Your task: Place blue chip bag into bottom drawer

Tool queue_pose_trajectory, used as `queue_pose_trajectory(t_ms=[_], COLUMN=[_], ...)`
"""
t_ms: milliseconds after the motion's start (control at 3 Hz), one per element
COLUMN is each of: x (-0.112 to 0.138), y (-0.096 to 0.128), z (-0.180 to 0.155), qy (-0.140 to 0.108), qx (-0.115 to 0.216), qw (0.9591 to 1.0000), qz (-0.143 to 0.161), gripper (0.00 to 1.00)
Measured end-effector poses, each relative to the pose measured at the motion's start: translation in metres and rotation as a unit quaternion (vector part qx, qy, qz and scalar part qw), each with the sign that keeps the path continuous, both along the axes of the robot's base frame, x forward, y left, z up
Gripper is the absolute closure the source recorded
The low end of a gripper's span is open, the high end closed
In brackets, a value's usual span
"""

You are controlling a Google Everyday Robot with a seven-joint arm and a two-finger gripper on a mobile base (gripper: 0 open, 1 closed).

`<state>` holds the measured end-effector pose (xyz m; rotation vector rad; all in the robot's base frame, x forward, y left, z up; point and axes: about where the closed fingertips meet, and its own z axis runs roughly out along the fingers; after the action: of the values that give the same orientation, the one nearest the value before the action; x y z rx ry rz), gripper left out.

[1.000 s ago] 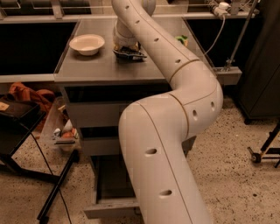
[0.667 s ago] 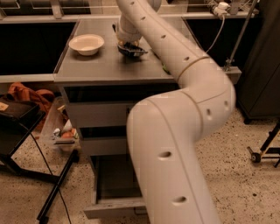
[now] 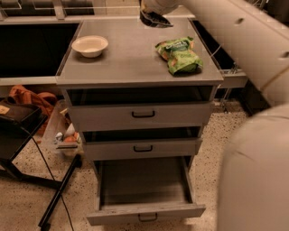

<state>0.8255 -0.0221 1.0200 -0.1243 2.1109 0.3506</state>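
The pincer (image 3: 156, 5) is seen at the far edge of the desk (image 3: 131, 58), cut off by the top of the view, so it cannot be told how wide it is spread, but the blue chip bag is clasped by it. The blue chip bag (image 3: 153, 19) is found directly beneath it and touching it, over the desk's back edge (the bag hangs above the surface). A cream bowl (image 3: 90, 45) is set on the desk's left part, and a green chip bag (image 3: 179, 55) is laid on its right part, well apart from the dark bag. Under the desk, the two shallow drawers (image 3: 142, 115) are pulled partly out, while the bottom drawer (image 3: 144, 185) is pulled far out towards the camera, its grey floor exposed. The white arm (image 3: 235, 27) is stretched across to the right of the desk.
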Motion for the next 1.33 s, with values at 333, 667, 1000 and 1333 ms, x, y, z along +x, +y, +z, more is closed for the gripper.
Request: queue_pose_trajectory(t_ms=[333,667,1000,1333], x=[-0.06,-0.12,-0.181,-0.205], y=[-0.022,-0.006,0.009,-0.01], z=[0.045,0.029,-0.043,-0.064], qy=[-0.054,-0.063,-0.005,0.0], qx=[0.026,0.039,0.031,0.008], qw=[0.9982,0.9956,0.9927,0.9913], qz=[0.005,0.057,0.116,0.132], gripper=[1.0,1.0,1.0,1.0])
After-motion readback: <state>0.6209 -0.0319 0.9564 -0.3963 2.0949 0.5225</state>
